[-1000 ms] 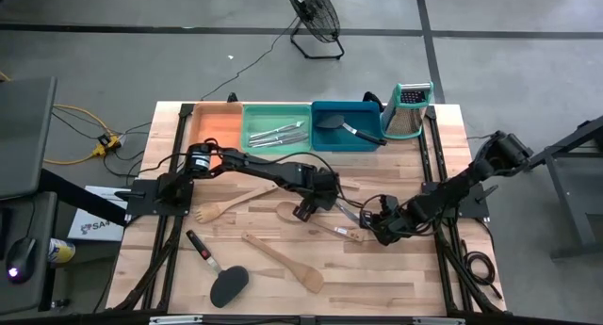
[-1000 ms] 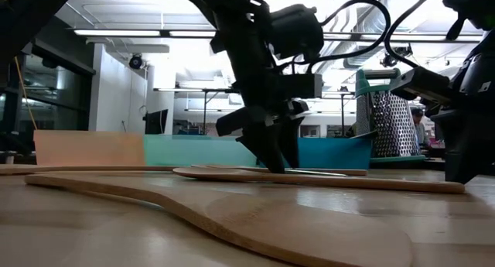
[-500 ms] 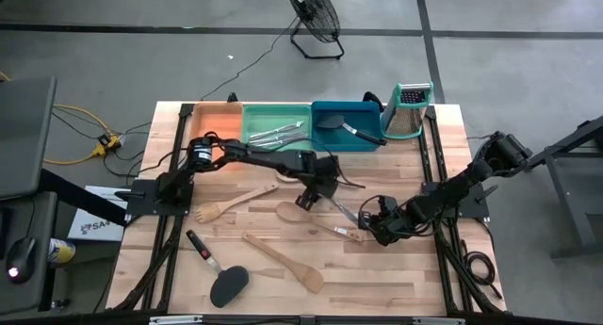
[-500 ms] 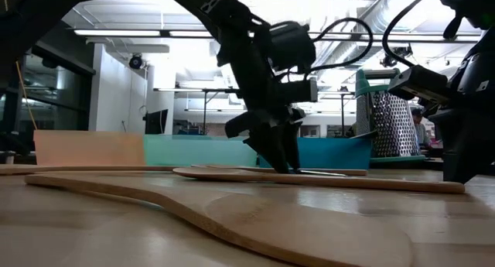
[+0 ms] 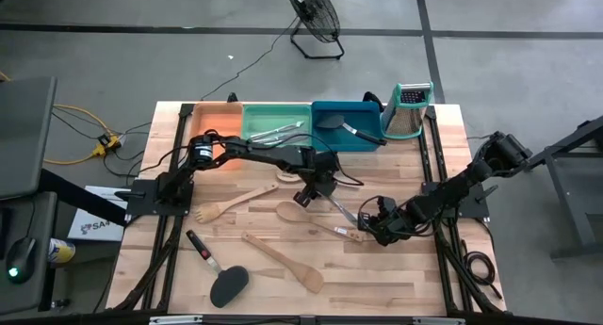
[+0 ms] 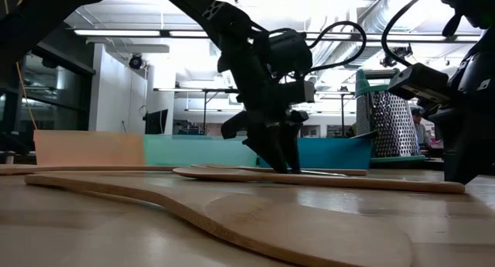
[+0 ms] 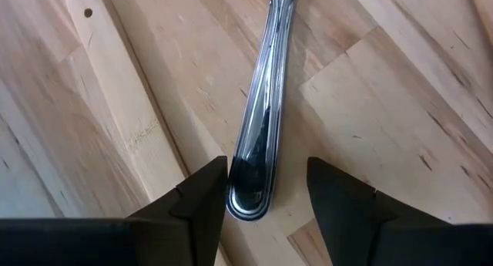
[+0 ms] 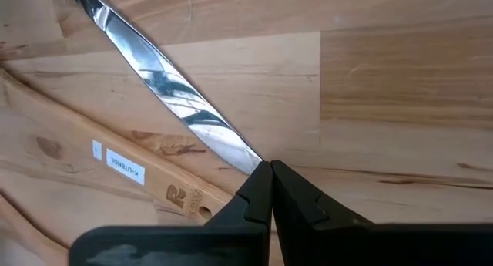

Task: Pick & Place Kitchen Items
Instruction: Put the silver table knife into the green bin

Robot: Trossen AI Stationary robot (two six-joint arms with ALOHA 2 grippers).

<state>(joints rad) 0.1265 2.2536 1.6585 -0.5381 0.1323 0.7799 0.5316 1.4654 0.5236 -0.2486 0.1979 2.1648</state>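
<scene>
The left gripper (image 7: 262,196) has shifted over half a second up the table toward the trays; its fingers are spread, straddling the handle end of the silver metal utensil (image 7: 262,119), which lies flat between them; judged ready to close. The right gripper (image 8: 269,190) is pressed together, touching the utensil's opposite end.

We see a pale wooden table (image 5: 415,278) carrying an orange tray (image 5: 216,125), green tray (image 5: 277,127) and blue tray (image 5: 347,127) along its far edge, a box grater (image 5: 407,109) beside them. Lying on the boards: a wooden fork (image 5: 226,203), wooden spoon (image 5: 316,221), wooden spatula (image 5: 283,261), black turner (image 5: 217,273), and what looks like a metal knife (image 5: 339,209).
</scene>
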